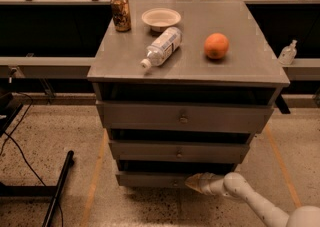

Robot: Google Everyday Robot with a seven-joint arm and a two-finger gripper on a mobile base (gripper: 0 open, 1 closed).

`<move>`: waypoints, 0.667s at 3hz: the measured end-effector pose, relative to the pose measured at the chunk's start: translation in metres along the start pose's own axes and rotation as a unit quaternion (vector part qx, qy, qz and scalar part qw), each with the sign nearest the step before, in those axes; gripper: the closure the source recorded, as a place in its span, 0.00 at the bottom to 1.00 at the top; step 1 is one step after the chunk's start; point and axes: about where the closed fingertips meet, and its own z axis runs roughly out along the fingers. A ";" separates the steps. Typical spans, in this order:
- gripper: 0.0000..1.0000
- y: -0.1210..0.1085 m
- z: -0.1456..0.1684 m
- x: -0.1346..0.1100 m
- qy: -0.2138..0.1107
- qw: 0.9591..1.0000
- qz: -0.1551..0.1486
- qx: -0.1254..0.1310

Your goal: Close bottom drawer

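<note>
Claw [196,183], shut, sits low at the right part of the bottom drawer [150,179], whose front runs sideways, facing it.
</note>
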 end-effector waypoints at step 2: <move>1.00 0.000 0.000 0.000 0.000 1.000 0.000 0.000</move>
